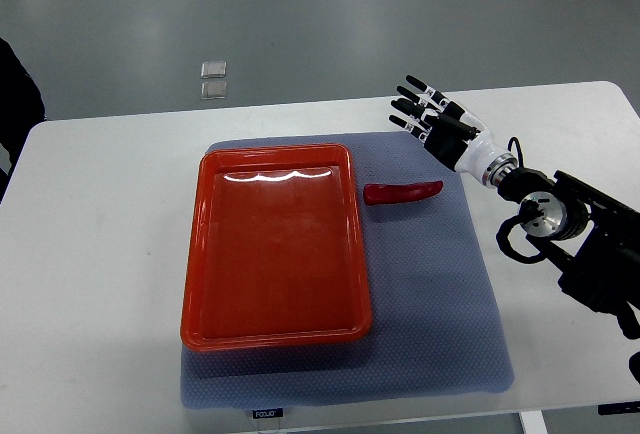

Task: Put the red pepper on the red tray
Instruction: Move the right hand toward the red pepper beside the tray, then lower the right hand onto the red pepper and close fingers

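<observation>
tray near the mat's back-left, nothing in it, bare mat to its right | pepper on mat just right of tray's far corner, not touching | right robot hand beyond pepper, fingers spread, holding nothing | white table, grey floor behind

**Black-and-white hand on a black arm**

The right hand is showing black fingers with pale bands at the tips and a white wrist cuff. Behind it, a round black joint housing is carrying a looping black cable along the dark, boxy forearm.
</observation>
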Motion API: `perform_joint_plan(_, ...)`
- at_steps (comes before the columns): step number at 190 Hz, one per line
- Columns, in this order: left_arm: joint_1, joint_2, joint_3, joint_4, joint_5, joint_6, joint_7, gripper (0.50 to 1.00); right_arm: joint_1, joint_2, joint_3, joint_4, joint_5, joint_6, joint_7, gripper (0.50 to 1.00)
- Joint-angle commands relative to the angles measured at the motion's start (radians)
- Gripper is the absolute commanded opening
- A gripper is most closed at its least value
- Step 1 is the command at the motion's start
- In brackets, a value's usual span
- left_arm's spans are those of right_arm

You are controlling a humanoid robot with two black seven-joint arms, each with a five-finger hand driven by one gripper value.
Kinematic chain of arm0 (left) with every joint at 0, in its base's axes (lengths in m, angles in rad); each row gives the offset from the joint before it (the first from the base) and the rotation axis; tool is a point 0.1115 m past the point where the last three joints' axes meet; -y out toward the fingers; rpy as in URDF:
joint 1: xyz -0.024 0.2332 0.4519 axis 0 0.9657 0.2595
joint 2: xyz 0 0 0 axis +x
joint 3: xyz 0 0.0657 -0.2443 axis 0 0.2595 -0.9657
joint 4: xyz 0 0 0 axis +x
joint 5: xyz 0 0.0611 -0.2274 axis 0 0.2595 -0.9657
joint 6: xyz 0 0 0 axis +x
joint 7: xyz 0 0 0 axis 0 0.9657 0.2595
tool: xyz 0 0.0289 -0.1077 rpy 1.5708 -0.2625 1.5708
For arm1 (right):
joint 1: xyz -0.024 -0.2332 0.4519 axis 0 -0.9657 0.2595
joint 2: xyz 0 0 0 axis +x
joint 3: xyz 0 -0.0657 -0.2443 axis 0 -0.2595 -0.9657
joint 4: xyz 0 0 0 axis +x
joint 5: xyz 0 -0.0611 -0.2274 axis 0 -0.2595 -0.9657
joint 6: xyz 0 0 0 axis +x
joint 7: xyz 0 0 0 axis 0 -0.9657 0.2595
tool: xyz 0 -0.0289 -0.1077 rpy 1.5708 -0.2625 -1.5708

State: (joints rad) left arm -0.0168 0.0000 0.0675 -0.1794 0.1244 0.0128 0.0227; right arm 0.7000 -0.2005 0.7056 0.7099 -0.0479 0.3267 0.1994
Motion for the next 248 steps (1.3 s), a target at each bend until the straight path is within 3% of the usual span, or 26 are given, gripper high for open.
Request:
perform_joint_plan(1, 0.000, 0.000, 0.000, 0.000, 0.000, -0.001, 0.000, 1.000, 0.003, -0.001, 0.000, -0.001, -0.001, -0.003, -0.002, 0.913)
perform_joint_plan(90, 0.000, 0.000, 0.002, 0.015, 0.000, 0.007, 0.000, 1.000, 0.010, -0.034, -0.017, -0.003, -0.030, 0.021, 0.006, 0.913)
perform_joint_plan(152, 0.000, 0.000, 0.002, 0.014, -0.002, 0.007, 0.000, 1.000, 0.035, -0.034, -0.021, 0.011, -0.610, -0.003, 0.025, 0.913)
perform_joint_plan(186, 0.000, 0.000, 0.000, 0.014, 0.000, 0.007, 0.000, 1.000, 0.119, -0.079, -0.060, 0.014, -0.860, 0.034, 0.035, 0.911)
perform_joint_plan(248, 0.000, 0.000, 0.000, 0.014, 0.000, 0.007, 0.000, 1.000, 0.340, -0.137, -0.380, 0.016, -1.115, 0.064, 0.058, 0.911)
